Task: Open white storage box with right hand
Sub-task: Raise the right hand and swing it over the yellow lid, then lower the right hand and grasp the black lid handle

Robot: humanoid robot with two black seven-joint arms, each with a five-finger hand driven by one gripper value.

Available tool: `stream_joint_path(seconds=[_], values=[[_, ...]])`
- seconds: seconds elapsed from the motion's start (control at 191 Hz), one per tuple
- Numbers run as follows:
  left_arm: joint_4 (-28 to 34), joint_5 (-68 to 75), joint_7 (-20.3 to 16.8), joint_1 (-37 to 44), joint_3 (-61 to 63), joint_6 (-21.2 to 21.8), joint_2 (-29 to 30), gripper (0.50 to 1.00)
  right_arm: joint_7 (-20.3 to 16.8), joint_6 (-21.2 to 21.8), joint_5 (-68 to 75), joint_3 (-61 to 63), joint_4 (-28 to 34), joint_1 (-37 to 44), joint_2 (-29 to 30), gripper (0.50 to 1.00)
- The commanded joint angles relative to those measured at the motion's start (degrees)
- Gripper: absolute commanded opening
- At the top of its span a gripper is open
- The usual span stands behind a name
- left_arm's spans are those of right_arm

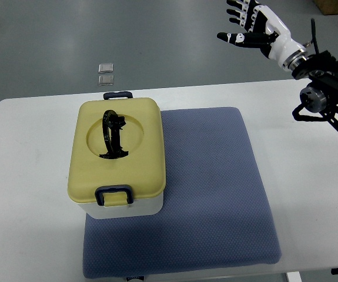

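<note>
storage box [117,158]: 1 | blue mat [210,194]: 1 | table [22,176]: 1 | hand [252,24]: 1 | floor tiles [106,73]: 2

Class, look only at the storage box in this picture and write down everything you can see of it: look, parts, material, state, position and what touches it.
The storage box has a white, plastic-looking body under a pale yellow lid with rounded corners. A dark handle sits in a round recess on the lid. Dark latches show at the near side and far side. The lid is shut. The box stands upright, partly on the left edge of the blue-grey mat on the white table. Nothing else touches it; the right hand is far away, fingers spread.
</note>
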Motion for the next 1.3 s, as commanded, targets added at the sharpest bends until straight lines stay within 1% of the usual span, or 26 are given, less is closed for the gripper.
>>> stream_joint_path(seconds=[0.0,0.152,0.277,0.398,0.455,0.555,0.702,0.754,0.916,1.084,1.178,1.246,1.272,1.293], values=[[0.0,0.01,0.01,0.0,0.0,0.0,0.0,1.0,-0.17,1.51,-7.46,-0.03,1.48,4.01,-0.15,0.928],[0.0,0.01,0.01,0.0,0.0,0.0,0.0,1.0,-0.17,5.29,-21.96,-0.03,4.73,8.84,0.38,0.928],[0.0,0.01,0.01,0.0,0.0,0.0,0.0,1.0,-0.09,10.21,-32.07,-0.03,9.65,12.44,0.82,0.928],[0.0,0.01,0.01,0.0,0.0,0.0,0.0,1.0,0.09,12.23,-38.84,-0.03,13.96,14.91,1.17,0.928],[0.0,0.01,0.01,0.0,0.0,0.0,0.0,1.0,0.44,13.55,-43.49,-0.91,15.81,16.4,2.75,0.928],[0.0,0.01,0.01,0.0,0.0,0.0,0.0,1.0,1.58,15.39,-50.35,-3.72,17.65,18.86,5.47,0.926],[0.0,0.01,0.01,0.0,0.0,0.0,0.0,1.0,2.11,17.68,-56.59,-6.53,18.18,22.64,6.8,0.926],[0.0,0.01,0.01,0.0,0.0,0.0,0.0,1.0,2.46,17.86,-57.82,-6.97,18.27,23.26,7.24,0.926],[0.0,0.01,0.01,0.0,0.0,0.0,0.0,1.0,3.27,17.68,-64.5,-10.22,18.71,25.98,11.28,0.924],[0.0,0.01,0.01,0.0,0.0,0.0,0.0,1.0,3.27,17.15,-67.93,-13.39,20.64,26.77,12.42,0.919],[0.0,0.01,0.01,0.0,0.0,0.0,0.0,1.0,3.27,16.98,-68.37,-13.48,20.64,26.69,13.56,0.913],[0.0,0.01,0.01,0.0,0.0,0.0,0.0,1.0,3.27,16.36,-69.6,-13.56,20.64,26.51,13.83,0.895],[0.0,0.01,0.01,0.0,0.0,0.0,0.0,1.0,3.27,15.75,-69.95,-13.56,20.64,26.33,13.83,0.872],[0.0,0.01,0.01,0.0,0.0,0.0,0.0,1.0,3.27,15.48,-70.04,-13.65,20.64,26.25,13.83,0.866]])
